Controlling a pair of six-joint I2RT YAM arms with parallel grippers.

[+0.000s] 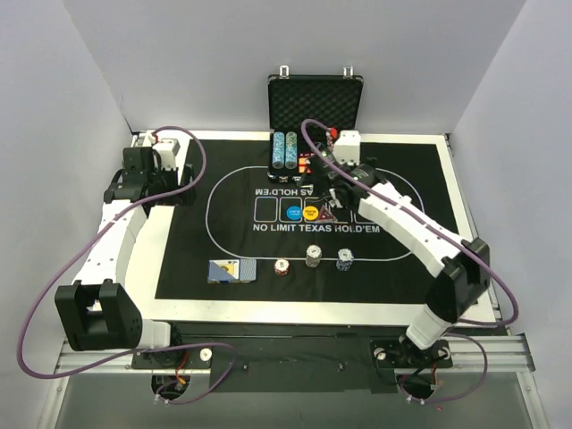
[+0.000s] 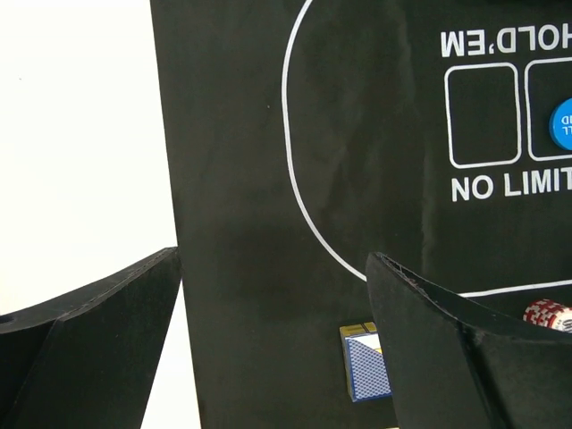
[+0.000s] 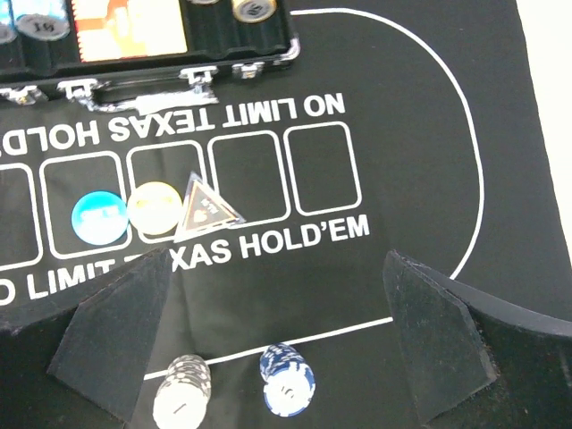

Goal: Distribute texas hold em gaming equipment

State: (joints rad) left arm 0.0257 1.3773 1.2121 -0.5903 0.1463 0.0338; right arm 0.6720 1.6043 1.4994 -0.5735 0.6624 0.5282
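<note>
A blue-backed card deck (image 1: 231, 270) lies on the mat's near left; it also shows in the left wrist view (image 2: 366, 371). Red (image 1: 282, 266), grey (image 1: 314, 256) and blue (image 1: 345, 260) chip stacks stand in a row to its right. A blue disc (image 1: 294, 213), a yellow disc (image 1: 310, 213) and a clear triangular piece (image 1: 327, 213) lie in the printed boxes. My right gripper (image 3: 279, 268) is open and empty above the mat, between the discs and the grey (image 3: 183, 393) and blue (image 3: 288, 380) stacks. My left gripper (image 2: 273, 259) is open and empty over the mat's left edge.
The open black case (image 1: 315, 103) stands at the back of the mat, with more chip rows (image 1: 286, 150) in its tray. The black mat (image 1: 402, 268) covers most of the white table. White walls close in the left, back and right sides.
</note>
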